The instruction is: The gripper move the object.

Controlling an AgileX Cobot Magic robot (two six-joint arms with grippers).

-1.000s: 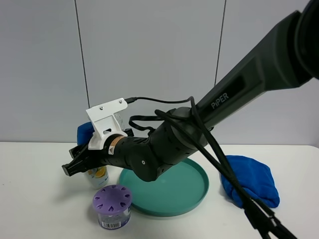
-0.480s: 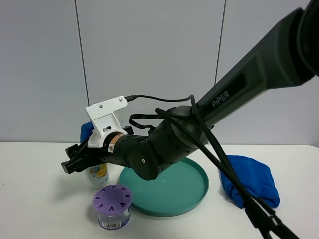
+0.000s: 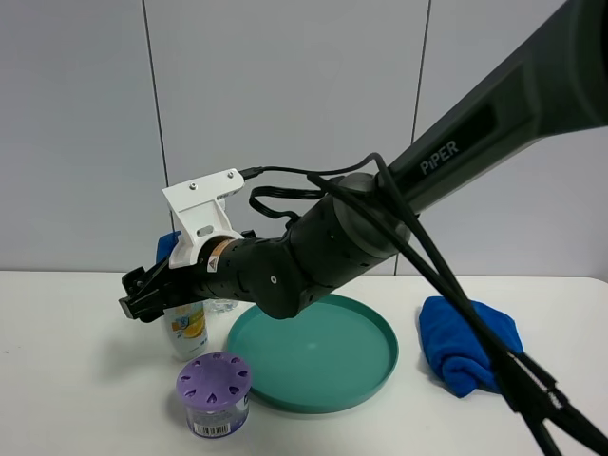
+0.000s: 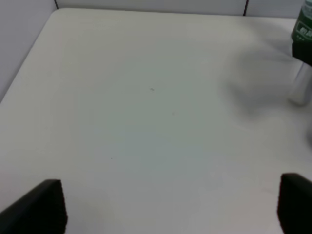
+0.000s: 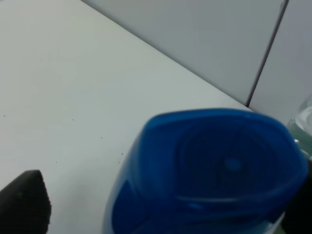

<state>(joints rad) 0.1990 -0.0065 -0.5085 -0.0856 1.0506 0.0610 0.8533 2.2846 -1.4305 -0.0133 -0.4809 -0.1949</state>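
Note:
The white shampoo bottle (image 3: 185, 328) with a blue flip cap stands upright on the white table, left of the teal plate. My right gripper (image 3: 142, 296) reaches across to the left and sits at the bottle's upper part, one black finger on each side. In the right wrist view the blue cap (image 5: 219, 161) fills the picture between the fingers of the right gripper (image 5: 161, 209), with a gap showing beside the one finger in view (image 5: 24, 204), so it looks open. My left gripper (image 4: 170, 204) is open and empty over bare table.
A teal plate (image 3: 323, 351) lies at the middle. A purple-lidded jar (image 3: 214, 391) stands in front of the bottle. A clear water bottle (image 3: 223, 306) stands just behind it and shows in the left wrist view (image 4: 303, 58). A blue cloth (image 3: 470, 347) lies at the right.
My right arm has risen a little and the gripper has shifted slightly up along the bottle. The bottle stays standing in the same spot. More of the blue cloth now shows.

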